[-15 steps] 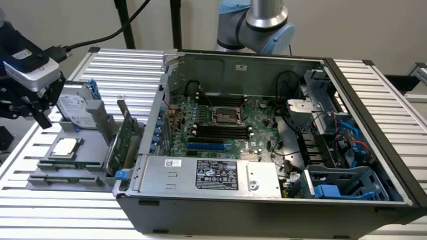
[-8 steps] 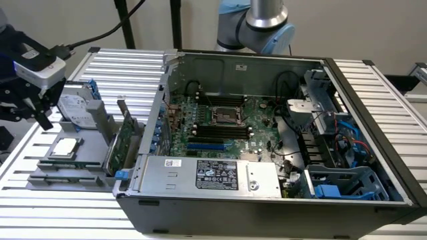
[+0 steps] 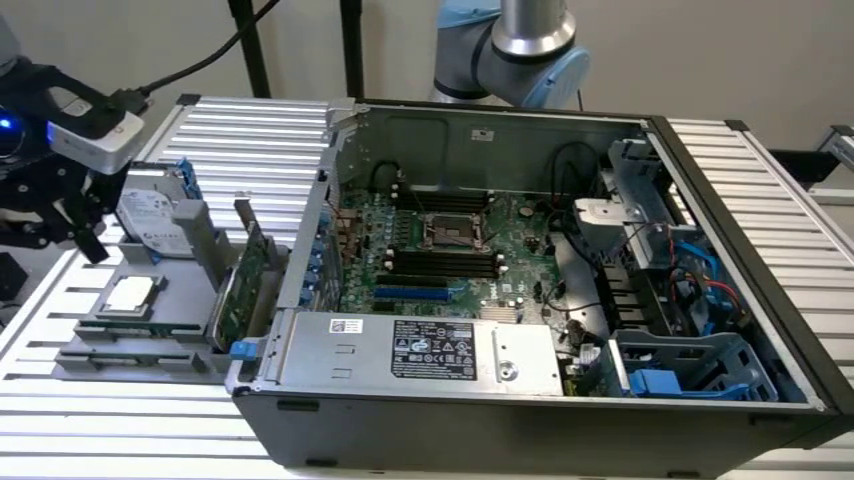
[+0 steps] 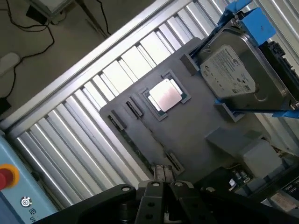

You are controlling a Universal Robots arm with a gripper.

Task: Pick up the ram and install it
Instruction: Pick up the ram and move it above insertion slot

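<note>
- The case [image 3: 534, 400] stands open on the desk [image 3: 240, 130].
- The grey tray [image 3: 187, 300] lies beside it, on the exterior view's left.
- The ram [image 3: 134, 329] seems to stand on edge in a tray slot, long axis along the tray's near side.
- The pincer [image 3: 83, 235] hangs over the tray's near part, tips pressed together and empty. The ram lies below it, a little toward the case.

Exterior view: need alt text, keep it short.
The gripper hangs over a grey parts tray holding a hard drive, a CPU and an expansion card, at the exterior view's left of an open computer case with its motherboard exposed.
</note>
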